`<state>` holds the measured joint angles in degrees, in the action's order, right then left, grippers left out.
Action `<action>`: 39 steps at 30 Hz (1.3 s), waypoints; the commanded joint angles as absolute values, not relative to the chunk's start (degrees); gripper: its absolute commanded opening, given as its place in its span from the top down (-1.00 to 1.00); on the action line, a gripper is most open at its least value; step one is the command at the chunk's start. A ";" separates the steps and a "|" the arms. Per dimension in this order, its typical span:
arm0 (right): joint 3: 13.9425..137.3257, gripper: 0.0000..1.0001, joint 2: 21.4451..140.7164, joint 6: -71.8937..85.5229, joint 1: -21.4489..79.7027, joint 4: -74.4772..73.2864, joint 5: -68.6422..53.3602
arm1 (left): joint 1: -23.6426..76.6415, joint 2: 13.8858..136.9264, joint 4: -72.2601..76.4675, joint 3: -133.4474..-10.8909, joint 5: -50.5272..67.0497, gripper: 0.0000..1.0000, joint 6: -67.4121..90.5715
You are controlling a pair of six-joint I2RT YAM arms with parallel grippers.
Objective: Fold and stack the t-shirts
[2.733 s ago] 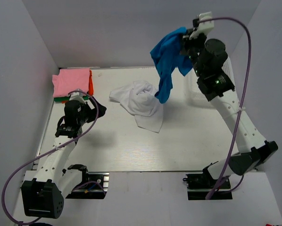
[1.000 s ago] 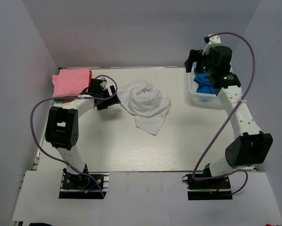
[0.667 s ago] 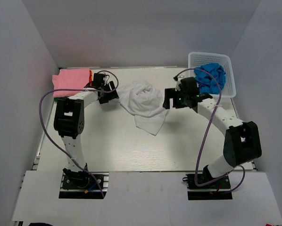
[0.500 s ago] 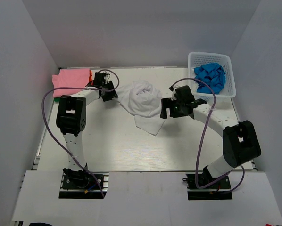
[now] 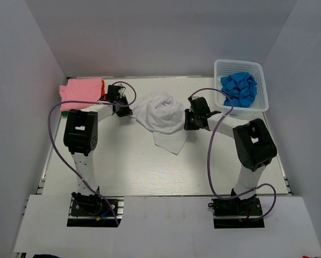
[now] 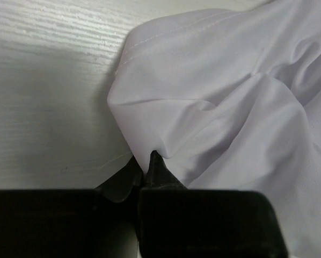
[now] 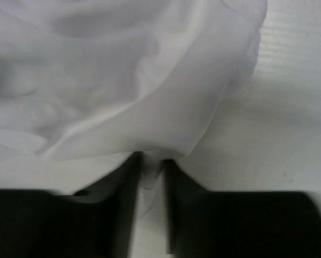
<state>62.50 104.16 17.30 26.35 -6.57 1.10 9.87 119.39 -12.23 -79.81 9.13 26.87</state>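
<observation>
Three plain grey walls box in the white wood-grain bench. The top looks matte and smooth, and the bare stretch by the near edge gives room to spread cloth. One large white crumpled cloth t-shirt is heaped at bench centre, slightly toward the far edge. Judged light and limp with no stiffness, so it will sag and slide easily on this top. Best taken at hem or shoulder edges, both sides at once, then pulled flat. Next down, the white plastic mesh basket sits at the far right corner with a bright blue bunched t-shirt inside. Then the folded stack at the far left corner: pink on top, orange-red and green edges showing under it. Tools: left gripper at the white shirt's left edge, jaws pinched together on a fold of it. The right gripper is at its right edge, jaws nearly together with a fold between them; how firm that grip is, can't tell.
</observation>
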 commanded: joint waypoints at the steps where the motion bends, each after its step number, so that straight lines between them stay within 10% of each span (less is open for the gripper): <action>1: 65.74 0.68 104.59 18.54 26.54 -1.94 0.98 | 9.84 113.39 -12.39 -78.57 10.55 1.00 26.54; 2: 65.83 1.00 102.85 18.54 26.46 -1.76 0.79 | 9.84 112.51 -12.39 -78.57 11.07 1.00 26.54; 20: 74.16 1.00 61.53 12.40 26.19 -9.84 30.58 | 9.23 58.29 -21.79 -73.82 -10.79 1.00 27.16; 39: 94.74 1.00 46.67 4.92 26.28 -20.74 10.37 | 9.23 38.42 -32.25 -90.26 -8.72 1.00 25.23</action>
